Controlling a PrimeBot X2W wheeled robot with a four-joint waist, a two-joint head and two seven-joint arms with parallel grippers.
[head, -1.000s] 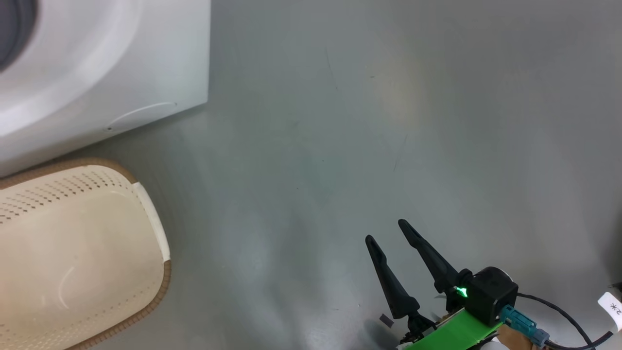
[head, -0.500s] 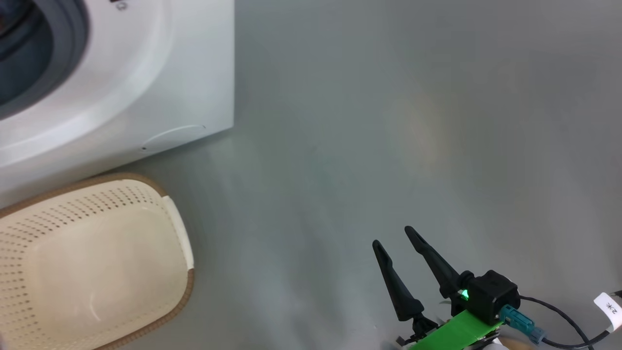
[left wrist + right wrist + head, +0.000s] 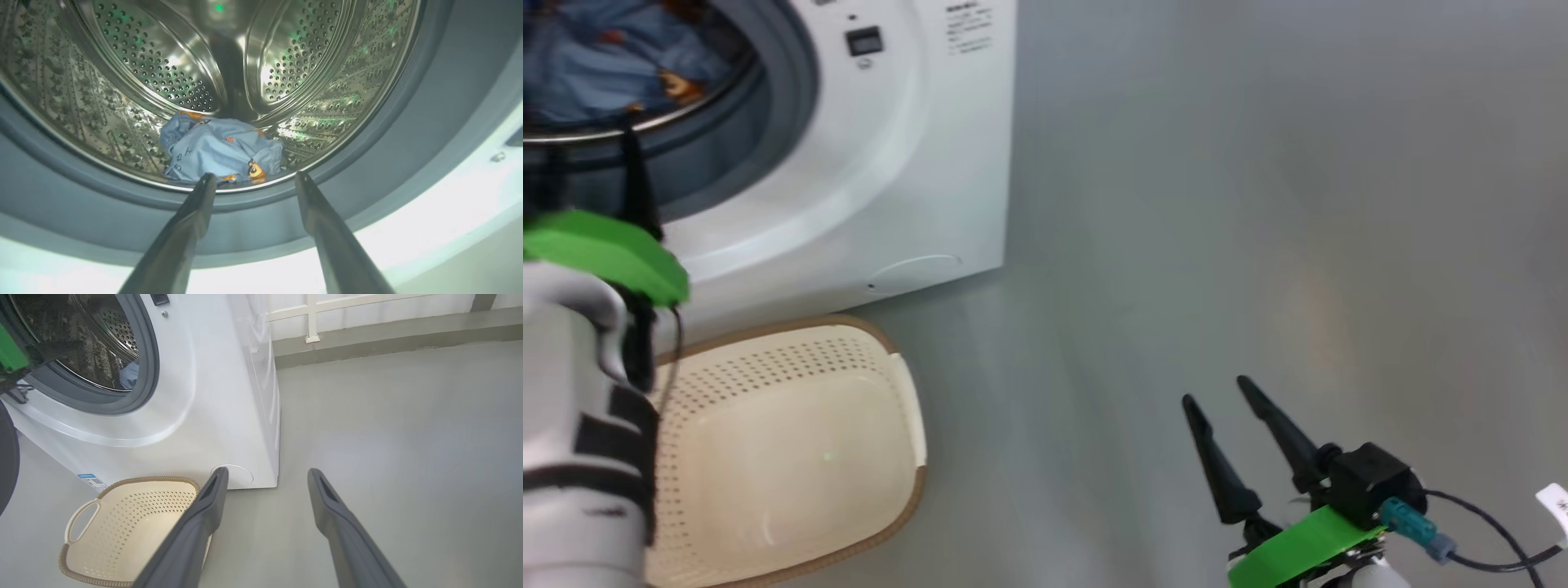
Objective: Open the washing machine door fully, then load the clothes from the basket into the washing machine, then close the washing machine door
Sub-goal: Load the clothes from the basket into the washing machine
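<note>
The washing machine (image 3: pixel 915 163) stands with its steel drum (image 3: pixel 286 61) exposed. Inside, low in the drum, the clothes (image 3: pixel 220 149) lie as a crumpled light blue bundle with orange-brown figures, also glimpsed in the head view (image 3: pixel 596 73). My left gripper (image 3: pixel 254 176) is open and holds nothing, its tips at the grey seal (image 3: pixel 81 212) just short of the bundle. The basket (image 3: pixel 792 441) sits on the floor before the machine with nothing in it. My right gripper (image 3: pixel 1217 390) hangs open over bare floor, right of the basket. A dark curved edge of the washing machine door (image 3: pixel 6 465) shows far left.
My left forearm with its green mount (image 3: pixel 605 253) reaches over the basket's left side. A round white cap (image 3: pixel 233 475) and blue label (image 3: pixel 92 479) sit low on the machine's front. Grey floor (image 3: pixel 1258 204) stretches right; a wall with a white rail (image 3: pixel 347 306) stands behind.
The head camera has swung, so the drum, the clothes inside and my left arm have come into its picture. The right gripper keeps its open pose.
</note>
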